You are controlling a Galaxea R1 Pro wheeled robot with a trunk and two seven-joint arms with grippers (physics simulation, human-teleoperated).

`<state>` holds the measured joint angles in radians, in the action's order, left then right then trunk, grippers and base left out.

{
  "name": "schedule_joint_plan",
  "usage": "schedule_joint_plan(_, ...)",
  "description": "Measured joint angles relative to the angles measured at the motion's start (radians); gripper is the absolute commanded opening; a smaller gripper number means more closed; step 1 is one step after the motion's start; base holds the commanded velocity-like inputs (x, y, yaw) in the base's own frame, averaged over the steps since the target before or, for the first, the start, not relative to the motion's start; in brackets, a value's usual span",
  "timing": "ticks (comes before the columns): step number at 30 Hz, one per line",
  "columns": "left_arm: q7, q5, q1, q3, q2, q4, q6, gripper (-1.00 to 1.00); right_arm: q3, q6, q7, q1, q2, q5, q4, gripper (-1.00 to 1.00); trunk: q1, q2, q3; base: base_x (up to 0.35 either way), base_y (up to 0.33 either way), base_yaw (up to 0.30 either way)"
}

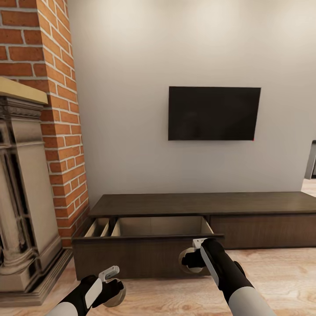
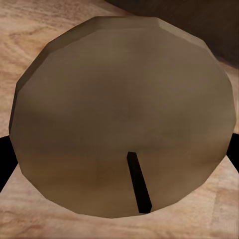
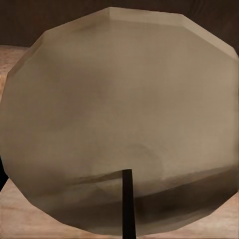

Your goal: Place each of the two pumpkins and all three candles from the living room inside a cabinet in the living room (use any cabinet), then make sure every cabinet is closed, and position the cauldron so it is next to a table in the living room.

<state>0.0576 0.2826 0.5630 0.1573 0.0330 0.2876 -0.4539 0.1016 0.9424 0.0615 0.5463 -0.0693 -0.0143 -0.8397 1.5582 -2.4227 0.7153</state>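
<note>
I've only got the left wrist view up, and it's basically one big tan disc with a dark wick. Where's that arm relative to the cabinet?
Observer: In the head view the left gripper hangs low over the wood floor, in front of the cabinet, holding its candle.
Operator: Any drawer open?
Observer: Yes. The drawer at the fireplace end is pulled out, and no contents show in the part of its pale lining that is visible.
Operator: What's the other arm doing?
Observer: The right gripper holds a second candle against that drawer's front panel, below its rim.
</note>
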Motion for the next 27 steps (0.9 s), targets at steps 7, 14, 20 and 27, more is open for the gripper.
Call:
schedule_joint_plan(7, 0.0, 0.0, 0.0, 0.0, 0.0, 0.0, 0.0, -1.0, -0.001, 0.001, 0.0, -0.001, 0.0, 0.0, 0.0, -1.0, -0.027, 0.049, -0.011, 0.0, 0.0, 0.0)
schedule_joint_plan(14, 0.0, 0.0, 0.0, 0.0, 0.0, 0.0, 0.0, -1.0, -0.001, 0.001, 0.0, 0.0, 0.0, 0.0, 0.0, -1.0, -0.054, 0.098, -0.021, 0.0, 0.0, 0.0)
schedule_joint_plan(20, 0.0, 0.0, 0.0, 0.0, 0.0, 0.0, 0.0, -1.0, -0.001, 0.001, 0.0, 0.0, 0.0, -0.001, 0.0, -1.0, -0.077, 0.14, -0.031, 0.0, 0.0, 0.0)
schedule_joint_plan(27, 0.0, 0.0, 0.0, -0.001, 0.0, 0.0, 0.0, -1.0, -0.001, 0.001, 0.0, -0.001, 0.0, -0.001, 0.0, -1.0, -0.104, 0.189, -0.041, 0.0, 0.0, 0.0)
